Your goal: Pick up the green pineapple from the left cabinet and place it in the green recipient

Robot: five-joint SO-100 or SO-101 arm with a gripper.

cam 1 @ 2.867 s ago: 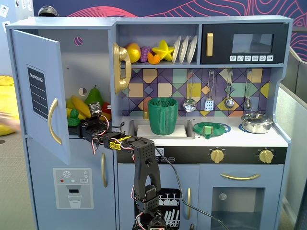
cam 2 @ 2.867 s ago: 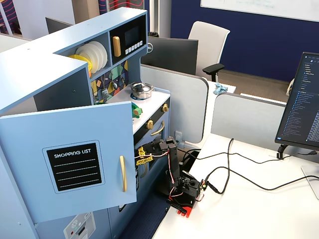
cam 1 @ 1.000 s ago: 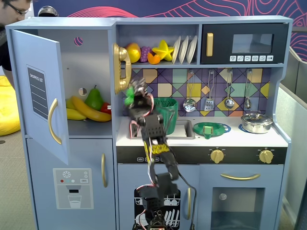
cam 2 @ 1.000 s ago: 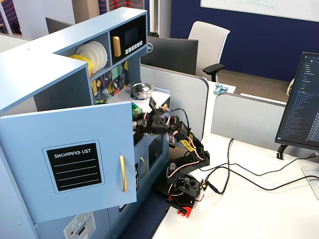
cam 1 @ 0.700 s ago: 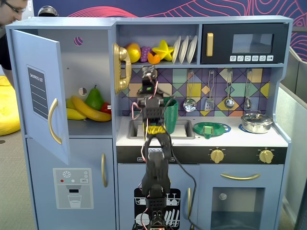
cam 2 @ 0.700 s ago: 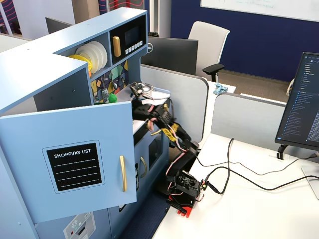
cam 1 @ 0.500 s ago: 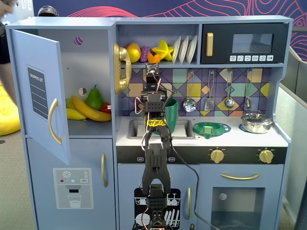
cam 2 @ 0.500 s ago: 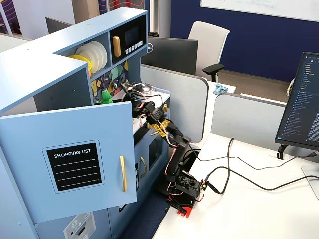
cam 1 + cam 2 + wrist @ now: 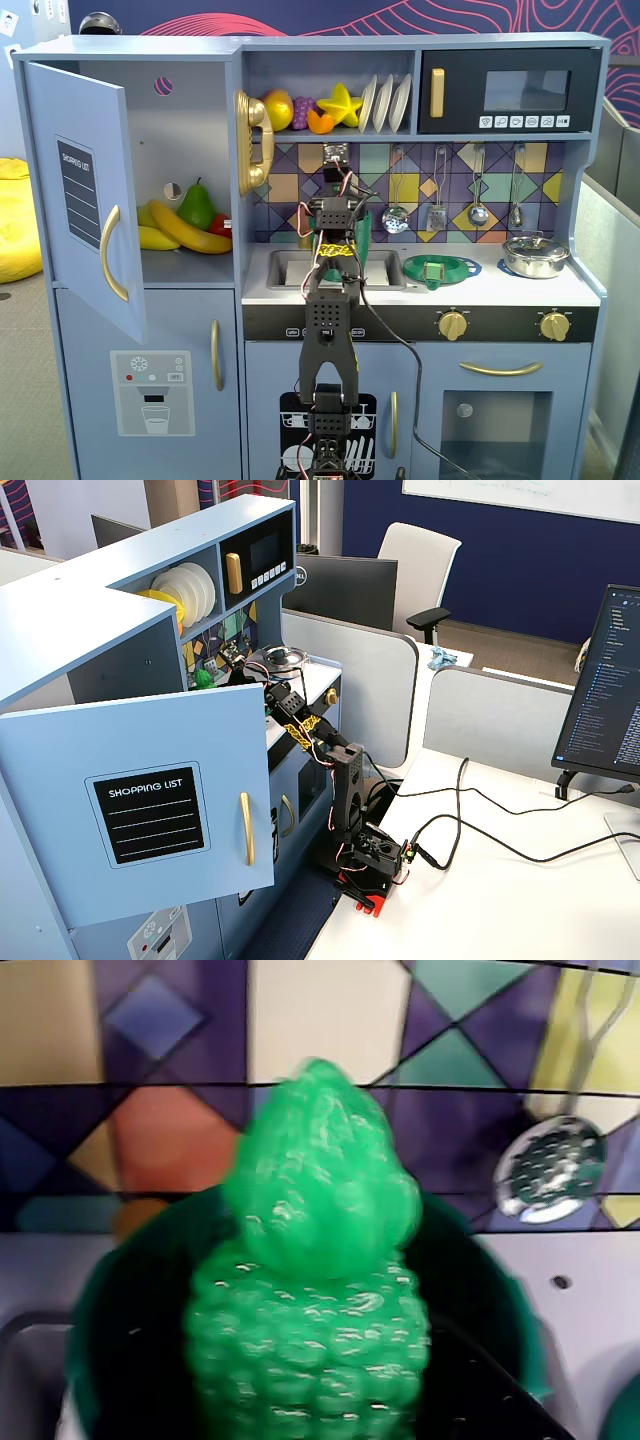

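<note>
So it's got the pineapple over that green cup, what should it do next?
Probably lower a touch and let go. In the wrist view the pineapple hangs right over the cup's dark opening, so the gripper seems lined up for the drop.

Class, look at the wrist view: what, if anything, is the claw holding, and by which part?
The green pineapple, over the green recipient. It appears held by its lower body, but the claw's fingers show only partly, so the exact hold cannot be told.

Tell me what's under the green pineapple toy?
In the wrist view, the bumpy bright-green plastic pineapple hangs over the mouth of the dark-green plastic cup. The pineapple covers most of the cup's inside, so its bottom can't be seen.
</note>
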